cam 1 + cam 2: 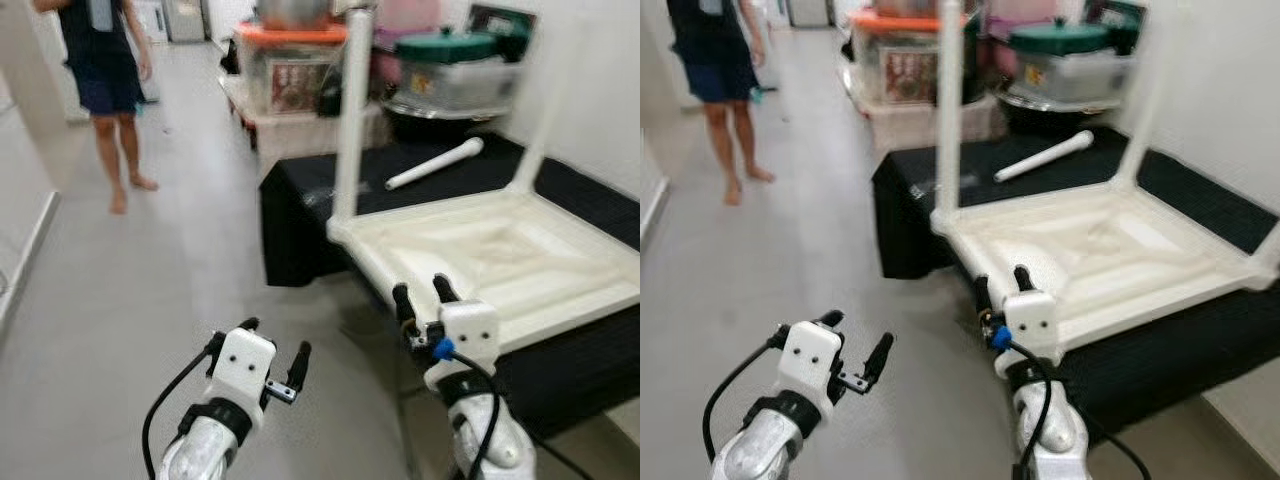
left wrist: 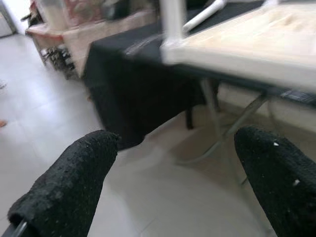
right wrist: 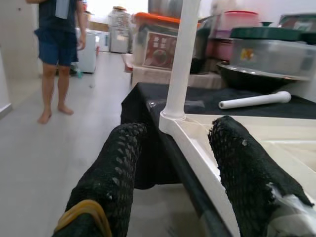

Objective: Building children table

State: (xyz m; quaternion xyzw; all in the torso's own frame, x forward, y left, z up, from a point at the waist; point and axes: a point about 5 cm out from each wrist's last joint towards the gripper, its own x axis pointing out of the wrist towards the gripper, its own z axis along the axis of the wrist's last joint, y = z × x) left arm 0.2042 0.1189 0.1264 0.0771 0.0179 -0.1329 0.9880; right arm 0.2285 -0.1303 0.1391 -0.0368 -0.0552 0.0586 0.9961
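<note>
A white children's table (image 1: 560,300) lies upside down on a low table draped in black cloth (image 1: 300,225). One white leg (image 1: 352,120) stands up from its far left corner, and another leg (image 1: 545,110) rises at the far right. A loose white leg (image 1: 435,163) lies on the cloth behind it. My right gripper (image 1: 421,290) is open at the tabletop's near edge, its fingers (image 3: 118,168) straddling the rim below the corner leg (image 3: 181,54). Over the floor to the left of the table, my left gripper (image 1: 272,348) is open and holds nothing.
A person (image 1: 105,80) stands barefoot in the hallway at the far left. Stacked storage boxes (image 1: 290,70) and a green-lidded container (image 1: 445,70) crowd the back. Metal folding legs (image 2: 222,128) show under the draped table. Grey floor (image 1: 150,290) stretches to the left.
</note>
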